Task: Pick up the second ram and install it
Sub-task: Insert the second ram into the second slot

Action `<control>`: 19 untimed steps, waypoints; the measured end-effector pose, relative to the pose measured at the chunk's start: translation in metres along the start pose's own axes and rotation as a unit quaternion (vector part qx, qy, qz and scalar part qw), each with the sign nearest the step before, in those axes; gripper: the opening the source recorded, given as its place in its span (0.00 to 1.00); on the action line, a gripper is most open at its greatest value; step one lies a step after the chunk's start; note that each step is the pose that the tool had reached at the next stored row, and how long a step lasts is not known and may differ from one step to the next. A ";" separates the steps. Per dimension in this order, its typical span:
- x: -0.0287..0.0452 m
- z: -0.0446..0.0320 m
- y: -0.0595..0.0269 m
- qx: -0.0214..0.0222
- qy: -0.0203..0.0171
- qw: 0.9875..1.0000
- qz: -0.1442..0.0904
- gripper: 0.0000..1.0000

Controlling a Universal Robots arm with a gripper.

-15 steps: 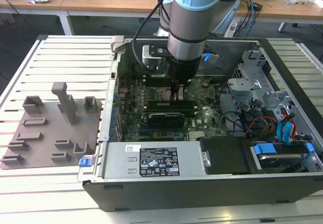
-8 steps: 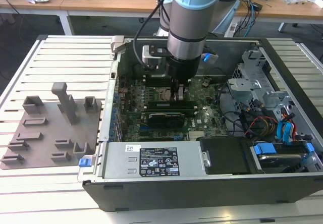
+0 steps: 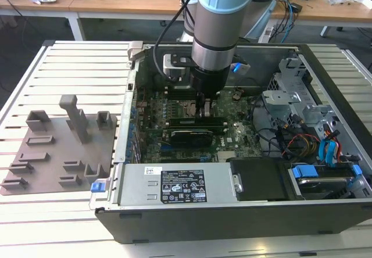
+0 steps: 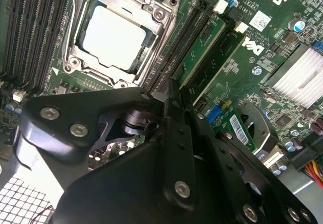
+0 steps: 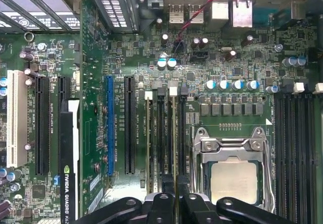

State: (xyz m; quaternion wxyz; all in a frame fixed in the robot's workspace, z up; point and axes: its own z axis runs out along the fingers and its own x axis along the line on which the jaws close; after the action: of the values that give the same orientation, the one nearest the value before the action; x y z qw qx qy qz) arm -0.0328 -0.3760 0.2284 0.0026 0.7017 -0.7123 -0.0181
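Claw [image 5: 169,204] closed narrow on second ram [image 5: 174,133], standing in its slot beside CPU socket [image 5: 233,173]. Seating step; calls for straight downward press.

In the second wrist view, the black pincer [image 4: 171,95] stands over the memory slots beside the CPU socket [image 4: 118,35], where two green ram sticks [image 4: 212,47] sit side by side.

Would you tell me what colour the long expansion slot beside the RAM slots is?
Black: the long expansion slot shows best in the first wrist view.
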 end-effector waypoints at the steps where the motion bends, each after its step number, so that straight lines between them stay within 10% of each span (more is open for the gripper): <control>1: -0.0001 0.0002 0.0000 0.000 0.000 1.000 0.000 0.13; 19: 0.0000 0.0019 0.0008 0.000 -0.001 1.000 0.008 0.13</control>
State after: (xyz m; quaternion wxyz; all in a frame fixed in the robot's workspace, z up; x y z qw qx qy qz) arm -0.0337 -0.3759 0.2265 0.0017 0.6962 -0.7176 -0.0189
